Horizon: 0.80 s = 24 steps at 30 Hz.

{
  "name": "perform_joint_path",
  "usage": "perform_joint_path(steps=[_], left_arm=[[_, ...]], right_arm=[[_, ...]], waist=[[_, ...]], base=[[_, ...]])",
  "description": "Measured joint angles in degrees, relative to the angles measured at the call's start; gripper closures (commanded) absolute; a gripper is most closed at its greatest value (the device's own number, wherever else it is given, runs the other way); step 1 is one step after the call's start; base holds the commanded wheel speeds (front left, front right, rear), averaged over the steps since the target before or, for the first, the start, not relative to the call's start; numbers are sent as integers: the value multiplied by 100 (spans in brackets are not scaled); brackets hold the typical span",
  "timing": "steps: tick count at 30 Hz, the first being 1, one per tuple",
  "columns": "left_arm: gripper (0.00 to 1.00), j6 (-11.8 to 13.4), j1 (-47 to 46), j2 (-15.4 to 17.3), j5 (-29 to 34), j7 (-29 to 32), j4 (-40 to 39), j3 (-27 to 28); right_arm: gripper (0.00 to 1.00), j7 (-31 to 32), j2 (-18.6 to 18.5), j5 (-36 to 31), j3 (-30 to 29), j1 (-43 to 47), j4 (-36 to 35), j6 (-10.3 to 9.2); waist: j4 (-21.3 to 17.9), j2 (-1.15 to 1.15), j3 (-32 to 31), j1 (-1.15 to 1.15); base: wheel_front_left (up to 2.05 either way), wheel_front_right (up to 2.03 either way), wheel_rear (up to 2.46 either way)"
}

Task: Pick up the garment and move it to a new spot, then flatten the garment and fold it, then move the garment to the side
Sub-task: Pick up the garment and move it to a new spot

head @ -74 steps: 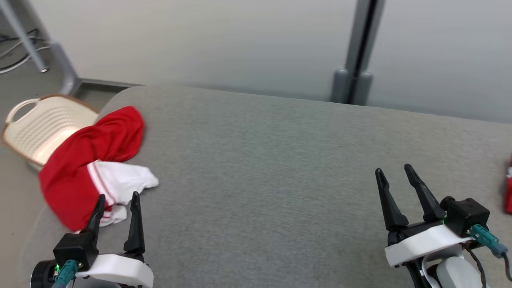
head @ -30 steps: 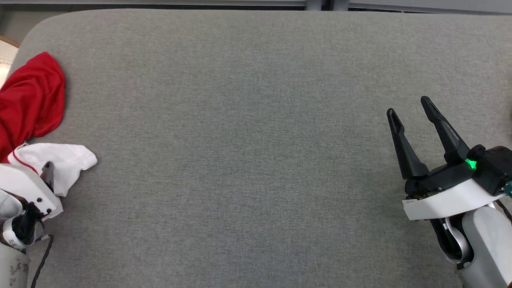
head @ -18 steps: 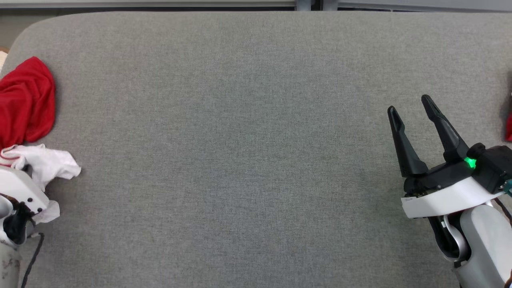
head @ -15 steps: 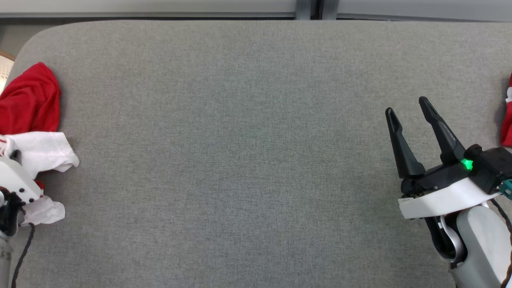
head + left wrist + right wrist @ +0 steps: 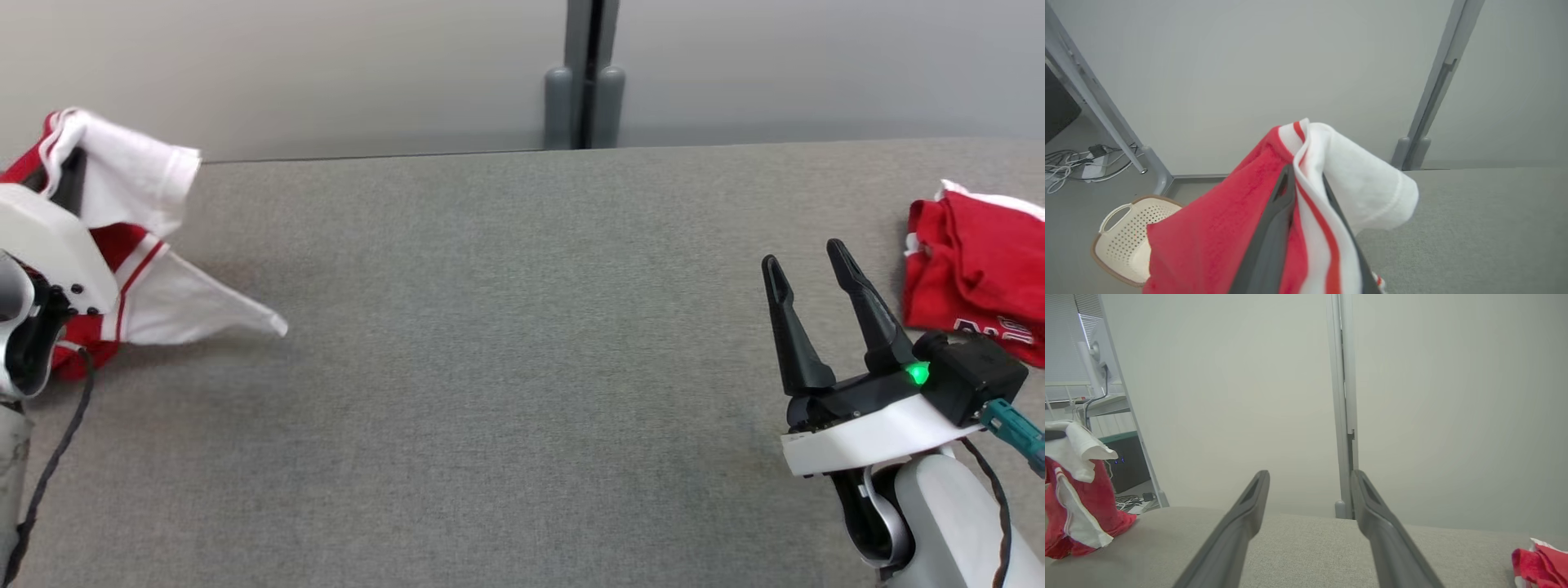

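Two sets of jaws above the bench (image 5: 490,367): left jaws pinch the garment (image 5: 175,306) at the bench's left end; right jaws spread.

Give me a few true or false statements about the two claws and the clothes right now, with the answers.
1. The left claw is shut on the red and white garment. True.
2. The right claw holds a garment. False: it is open and empty over the grey table.
3. A second red garment lies on the table, right of the right claw. True.
4. The cream basket stands on the table. False: it sits on the floor beside the table.
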Motion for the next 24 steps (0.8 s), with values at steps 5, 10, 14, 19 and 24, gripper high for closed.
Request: perform_joint_path(steps=[5, 10, 14, 19, 24], left_arm=[[100, -27, 73, -180, -115, 474, -1123, -238], [100, -77, 41, -693, -492, 905, -2125, -504], [100, -30, -168, -928, -535, 1003, -2668, -643], [100, 104, -94, -1111, -632, 1081, -2828, -721], [100, 152, 768, -1063, -689, 809, -2424, -710]], right_arm=[[0, -13, 92, -45, -70, 23, -2, 0], [0, -13, 105, -78, -156, 32, 24, 0], [0, -13, 69, -100, -285, 32, 35, 0], [0, -13, 69, -108, -336, 45, 45, 0], [0, -13, 110, -107, -300, 118, 77, 0]], waist=[[-403, 0, -199, 0], [-812, 0, -344, 0], [-1076, 0, -434, 0], [-1264, 0, -464, 0], [-1327, 0, -408, 0]], base=[[0, 0, 0], [0, 0, 0], [0, 0, 0], [0, 0, 0], [0, 0, 0]])
